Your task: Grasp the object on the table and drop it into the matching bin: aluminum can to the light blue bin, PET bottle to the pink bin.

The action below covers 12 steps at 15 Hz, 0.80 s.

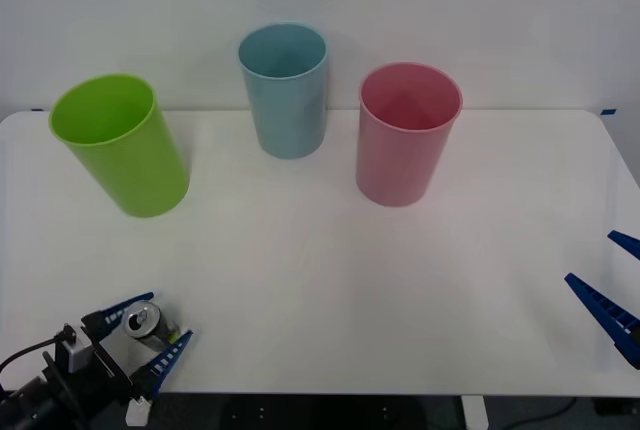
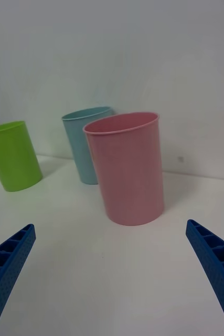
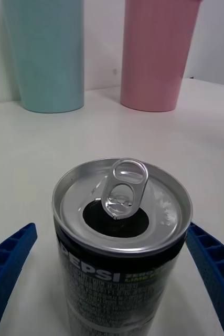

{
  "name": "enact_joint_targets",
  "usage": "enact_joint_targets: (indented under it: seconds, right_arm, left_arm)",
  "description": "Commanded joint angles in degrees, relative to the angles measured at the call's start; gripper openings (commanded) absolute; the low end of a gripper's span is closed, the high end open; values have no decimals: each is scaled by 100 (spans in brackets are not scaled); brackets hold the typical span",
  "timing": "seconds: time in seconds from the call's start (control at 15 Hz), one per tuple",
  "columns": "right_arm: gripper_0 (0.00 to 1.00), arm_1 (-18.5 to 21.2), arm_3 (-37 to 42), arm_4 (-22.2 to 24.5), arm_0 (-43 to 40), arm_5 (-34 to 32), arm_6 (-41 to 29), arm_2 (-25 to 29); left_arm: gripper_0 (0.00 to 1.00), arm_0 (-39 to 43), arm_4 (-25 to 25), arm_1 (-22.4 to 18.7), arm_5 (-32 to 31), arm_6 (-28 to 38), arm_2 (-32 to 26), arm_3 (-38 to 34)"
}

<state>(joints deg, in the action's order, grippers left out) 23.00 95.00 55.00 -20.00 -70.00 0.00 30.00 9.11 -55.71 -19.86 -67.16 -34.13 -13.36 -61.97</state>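
Observation:
The aluminum can [image 1: 143,321] stands upright near the table's [image 1: 330,280] front left corner; it is dark grey with a silver pull-tab top [image 3: 123,202]. My left gripper [image 1: 150,330] is open and straddles the can, one blue finger on each side, with a gap showing at one finger [image 3: 9,257]. The light blue bin [image 1: 285,95] stands at the back centre, with the pink bin [image 1: 405,140] to its right. Both bins rise beyond the can in the left wrist view, light blue [image 3: 46,52] and pink [image 3: 156,52]. My right gripper [image 1: 612,280] hangs open at the table's right edge, holding nothing.
A lime green bin [image 1: 125,150] stands at the back left, tilted in the front view. In the right wrist view the pink bin [image 2: 127,168] is nearest, the light blue bin [image 2: 83,147] and green bin [image 2: 12,155] behind it. Bare white tabletop lies between can and bins.

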Motion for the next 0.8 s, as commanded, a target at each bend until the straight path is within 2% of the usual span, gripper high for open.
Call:
enact_joint_targets:
  seconds: [0.07,0.8]
  right_arm:
    - [100,0,0,0,0,0,0,0]
    - [100,0,0,0,0,0,0,0]
  left_arm:
    - [0,-23,-10,0,1,-32,9,-8]
    - [0,-120,51,0,10,82,-26,-8]
